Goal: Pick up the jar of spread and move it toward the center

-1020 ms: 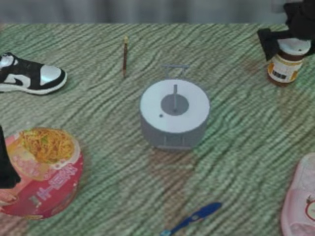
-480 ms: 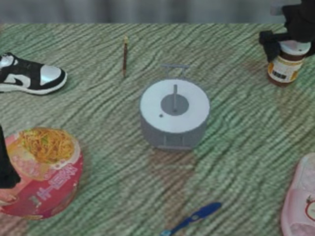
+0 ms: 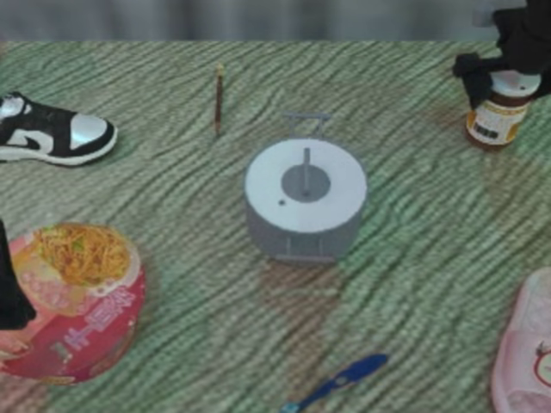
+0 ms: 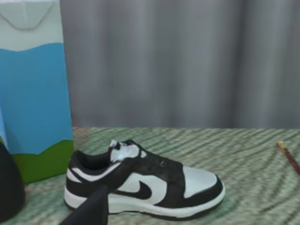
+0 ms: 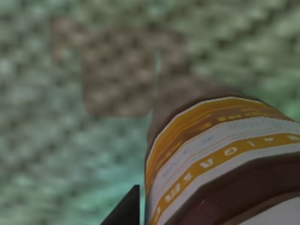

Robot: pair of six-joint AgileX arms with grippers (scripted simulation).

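The jar of spread [image 3: 495, 112], with a white lid, dark brown contents and a yellow-orange and white label, is at the table's far right back corner. My right gripper [image 3: 510, 76] reaches down over it from the back edge and is shut on it just under the lid. One black finger [image 3: 473, 79] shows on the jar's left side. In the right wrist view the jar [image 5: 220, 154] fills the lower right of the frame, with a dark finger [image 5: 127, 210] against its side and its shadow on the mat beneath. My left arm [image 3: 9, 288] stays parked at the left edge.
A grey cylinder with a white top [image 3: 306, 206] stands in the middle. A pink noodle cup [image 3: 77, 301] is front left, a black-and-white sneaker [image 3: 52, 129] back left, a pencil [image 3: 219, 99] behind centre, a blue toothbrush [image 3: 340, 380] in front, a pink slipper [image 3: 525, 348] front right.
The jar has shifted slightly up and to the left with the right gripper on it. The left arm has not moved.
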